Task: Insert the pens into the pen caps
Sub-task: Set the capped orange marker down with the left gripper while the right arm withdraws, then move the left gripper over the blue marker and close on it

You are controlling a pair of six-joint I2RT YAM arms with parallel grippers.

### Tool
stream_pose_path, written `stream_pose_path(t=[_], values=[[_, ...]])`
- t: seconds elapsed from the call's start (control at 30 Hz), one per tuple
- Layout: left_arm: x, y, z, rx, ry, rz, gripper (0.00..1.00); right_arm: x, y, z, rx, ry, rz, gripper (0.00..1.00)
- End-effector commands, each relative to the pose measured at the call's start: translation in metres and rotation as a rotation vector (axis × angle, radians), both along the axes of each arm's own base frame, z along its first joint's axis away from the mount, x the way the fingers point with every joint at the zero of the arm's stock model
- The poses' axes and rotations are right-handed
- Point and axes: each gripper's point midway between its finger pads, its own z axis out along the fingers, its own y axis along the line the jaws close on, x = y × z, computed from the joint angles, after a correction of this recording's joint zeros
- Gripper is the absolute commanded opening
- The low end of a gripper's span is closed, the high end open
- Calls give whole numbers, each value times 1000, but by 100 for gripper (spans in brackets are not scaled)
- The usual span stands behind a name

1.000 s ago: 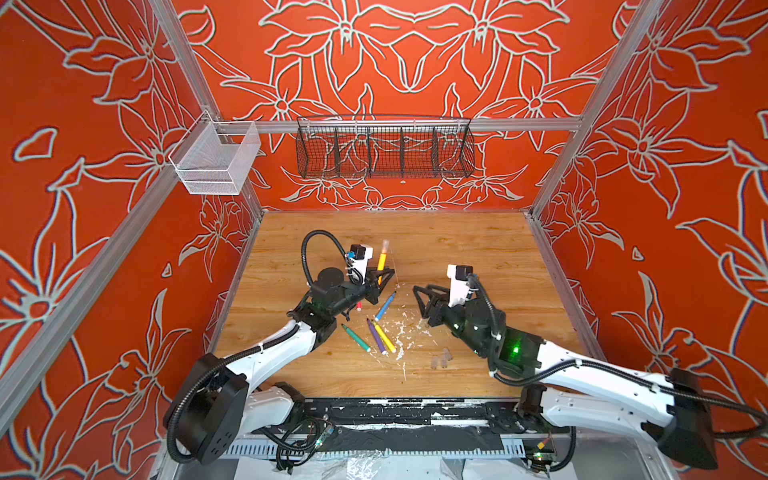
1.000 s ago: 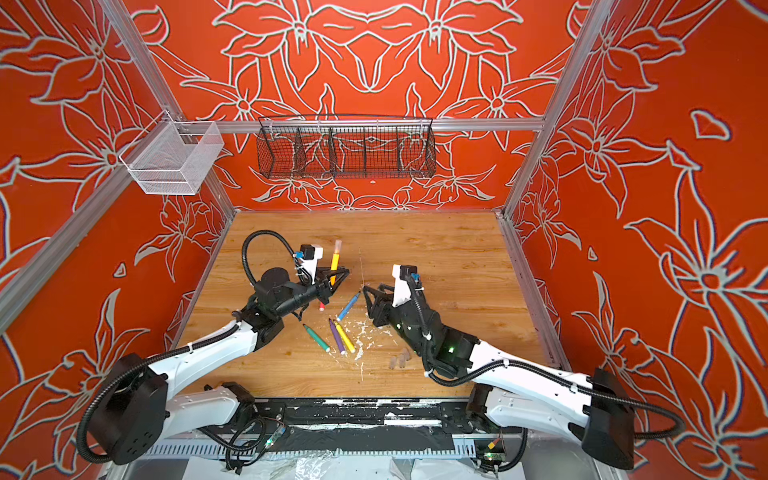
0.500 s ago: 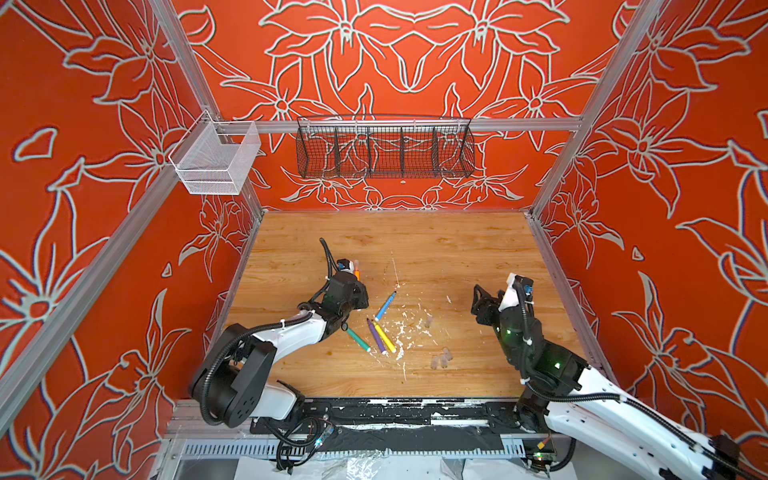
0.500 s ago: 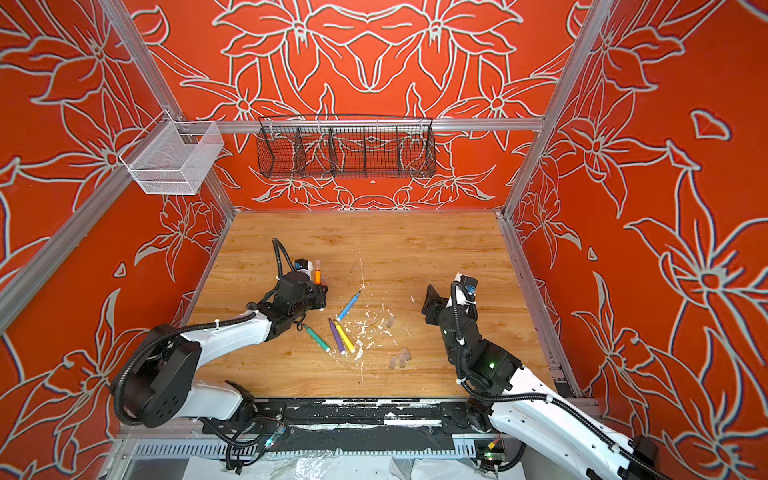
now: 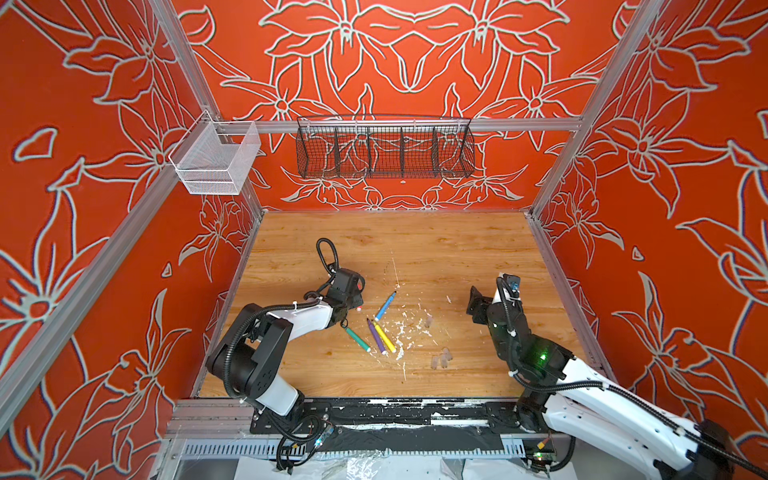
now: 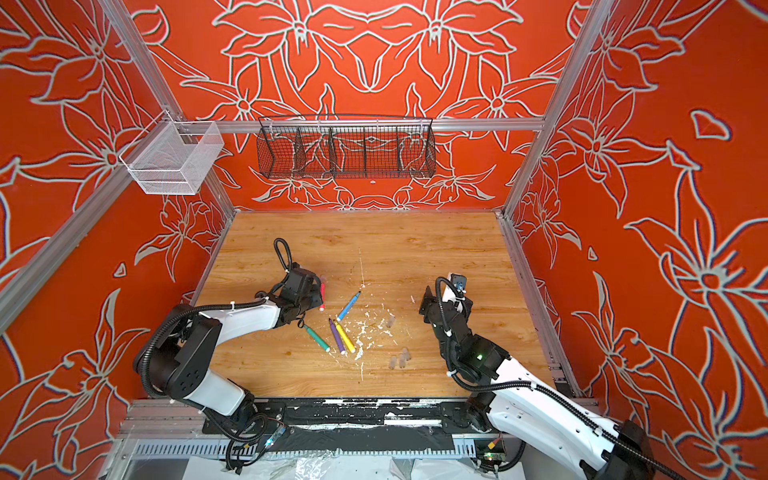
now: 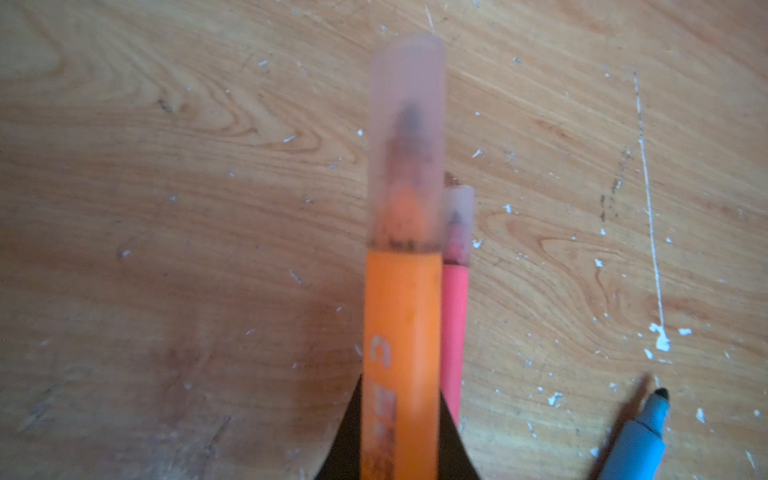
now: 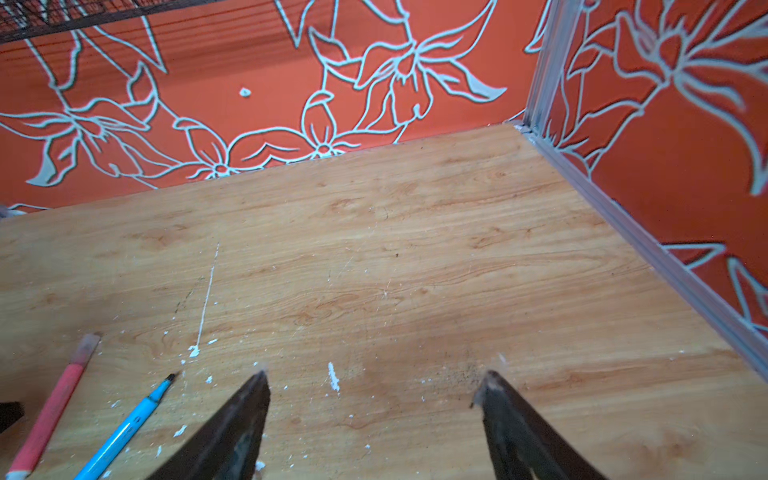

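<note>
Pens lie loose near the middle of the wooden table (image 5: 419,245). The blue pen (image 5: 385,305) slants by itself with its dark tip bare. Just in front of it the green pen (image 5: 357,338), purple pen (image 5: 376,337) and yellow pen (image 5: 385,337) sit close together among white flecks (image 5: 405,330). To their right one clear cap (image 5: 429,321) lies alone, and a small cluster of caps (image 5: 441,358) sits nearer the front edge. The left gripper (image 7: 401,432) is low over the table to the left of the pens, its jaws pinched on the orange pen (image 7: 401,316), which wears a frosted cap (image 7: 409,137) over its tip. Just beside it on the wood lies the pink-red pen (image 7: 454,324), capped as well. The right gripper (image 8: 376,374) hovers over bare table well off to the right, jaws spread wide with nothing between them.
</note>
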Motion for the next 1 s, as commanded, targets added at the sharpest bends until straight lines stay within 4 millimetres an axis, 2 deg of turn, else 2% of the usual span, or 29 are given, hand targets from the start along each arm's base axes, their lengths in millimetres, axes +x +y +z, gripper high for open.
stream_pose_path(t=[0.0, 0.13, 0.2, 0.3, 0.4, 0.53, 0.63, 0.77, 0.83, 0.97], values=[[-10, 11, 2, -15, -5, 60, 0, 0, -35, 7, -129, -37, -139, 86], [-15, 11, 0, -17, -5, 41, 2, 4, -64, -17, -96, -1, -221, 89], [-15, 10, -3, -15, 4, 34, 5, 10, -68, -32, -45, 24, -199, 89], [-15, 8, -7, -10, 16, 17, 10, 10, -85, -51, 10, 60, -266, 88], [-13, 4, -9, -12, 19, -14, 18, 12, -85, -55, 45, 59, -250, 86], [-12, 0, -8, -10, 29, -35, 26, 13, -73, -60, 69, 44, -168, 83], [-10, 0, -4, -5, 18, -49, 34, 10, -74, -60, 78, 30, -171, 84], [-10, 0, 0, 9, 13, -63, 35, 10, -71, -61, 83, 27, -149, 83], [-10, -3, 5, 6, -1, -89, 37, 10, -70, -61, 84, 26, -141, 83], [-15, -9, 27, -19, -73, -157, 44, 10, -69, -61, 84, 29, -135, 83]])
